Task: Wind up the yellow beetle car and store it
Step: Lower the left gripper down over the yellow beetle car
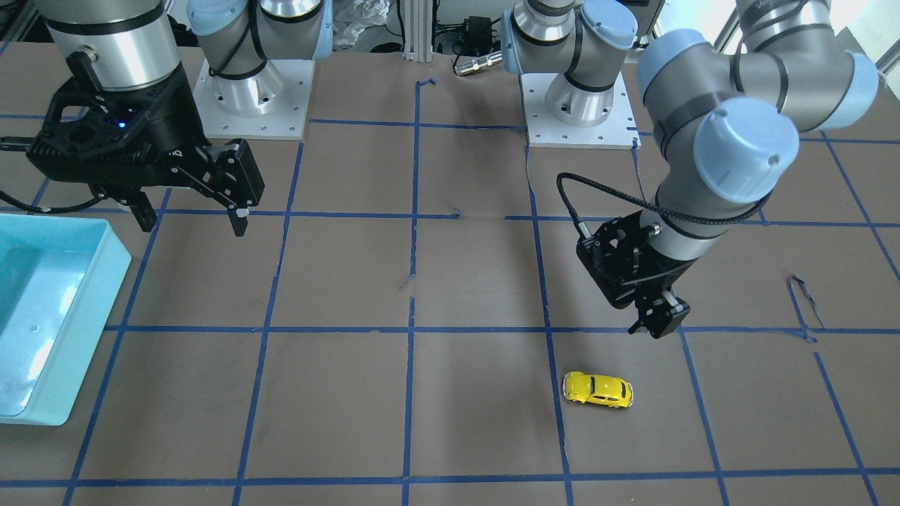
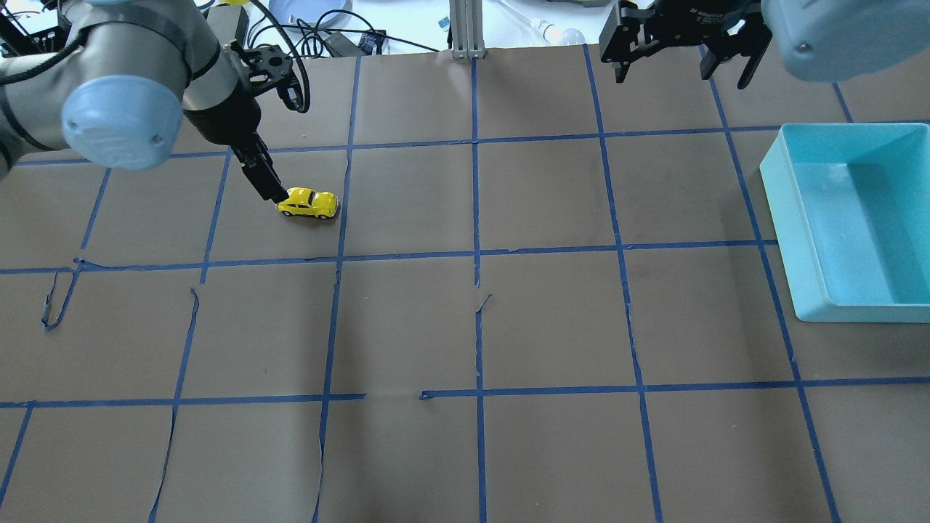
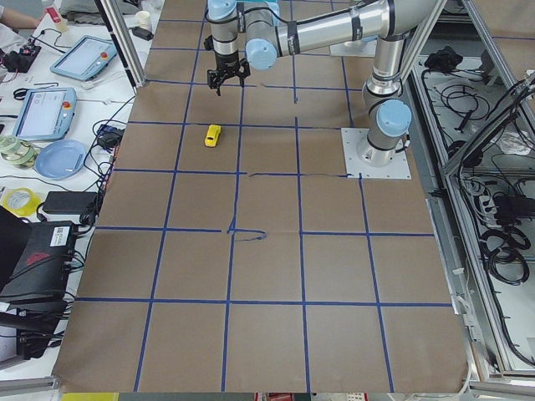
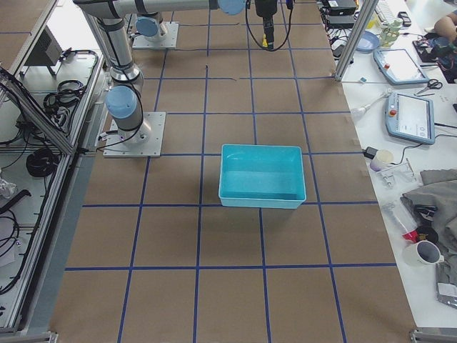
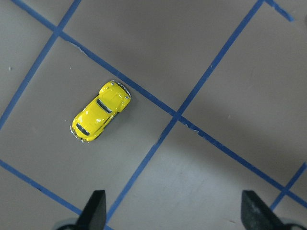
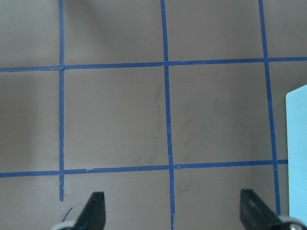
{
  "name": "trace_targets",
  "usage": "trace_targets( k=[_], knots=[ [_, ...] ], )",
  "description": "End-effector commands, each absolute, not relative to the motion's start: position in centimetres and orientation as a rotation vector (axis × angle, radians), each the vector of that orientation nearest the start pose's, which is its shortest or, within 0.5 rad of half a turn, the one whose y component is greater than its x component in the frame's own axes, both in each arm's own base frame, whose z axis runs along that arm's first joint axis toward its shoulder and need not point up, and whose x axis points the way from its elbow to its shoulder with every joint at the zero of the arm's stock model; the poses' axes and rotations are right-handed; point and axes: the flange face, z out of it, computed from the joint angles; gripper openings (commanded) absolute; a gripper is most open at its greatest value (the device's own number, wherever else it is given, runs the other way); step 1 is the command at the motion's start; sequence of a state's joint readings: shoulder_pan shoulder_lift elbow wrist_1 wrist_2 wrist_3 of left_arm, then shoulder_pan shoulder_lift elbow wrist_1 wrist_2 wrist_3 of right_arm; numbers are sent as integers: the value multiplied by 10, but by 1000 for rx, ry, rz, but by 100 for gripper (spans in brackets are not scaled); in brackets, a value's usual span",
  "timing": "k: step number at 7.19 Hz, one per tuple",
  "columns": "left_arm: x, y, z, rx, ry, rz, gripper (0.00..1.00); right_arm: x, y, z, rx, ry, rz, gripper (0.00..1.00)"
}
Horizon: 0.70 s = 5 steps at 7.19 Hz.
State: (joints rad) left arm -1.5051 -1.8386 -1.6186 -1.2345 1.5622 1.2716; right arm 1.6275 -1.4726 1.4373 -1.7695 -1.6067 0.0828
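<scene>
The yellow beetle car (image 1: 598, 390) stands on its wheels on the brown table, on my left side near the far edge. It also shows in the overhead view (image 2: 309, 203), the exterior left view (image 3: 213, 134) and the left wrist view (image 5: 100, 111). My left gripper (image 1: 657, 327) hovers above the table just short of the car, open and empty; in the left wrist view its fingertips (image 5: 98, 208) stand wide apart with the car ahead of them. My right gripper (image 1: 191, 219) is open and empty, held high over the table near the bin.
A light blue bin (image 1: 98, 330) stands on my right side, also in the overhead view (image 2: 779, 232) and the exterior right view (image 4: 260, 202); it holds nothing that I can see. Blue tape lines grid the brown paper. Both arm bases sit at the table's rear.
</scene>
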Motion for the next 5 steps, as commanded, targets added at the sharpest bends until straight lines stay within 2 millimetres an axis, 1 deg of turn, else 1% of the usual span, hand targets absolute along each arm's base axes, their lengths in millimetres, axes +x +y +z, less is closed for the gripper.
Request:
trace_targets(
  k=[1, 2, 3, 4, 5],
  knots=[
    [-93, -623, 303, 2156, 2250, -52, 100, 161, -545, 525, 48, 3140, -371, 100],
    [-93, -634, 288, 2269, 2087, -89, 100, 161, -545, 525, 48, 3140, -371, 100],
    [-92, -639, 264, 2341, 2029, -66, 100, 161, -545, 525, 48, 3140, -371, 100],
    [-90, -647, 250, 2355, 2019, -54, 100, 161, -545, 525, 47, 3138, -371, 100],
    [-82, -652, 235, 2340, 2014, -10, 97, 161, -544, 521, 47, 3140, -359, 100]
  ],
)
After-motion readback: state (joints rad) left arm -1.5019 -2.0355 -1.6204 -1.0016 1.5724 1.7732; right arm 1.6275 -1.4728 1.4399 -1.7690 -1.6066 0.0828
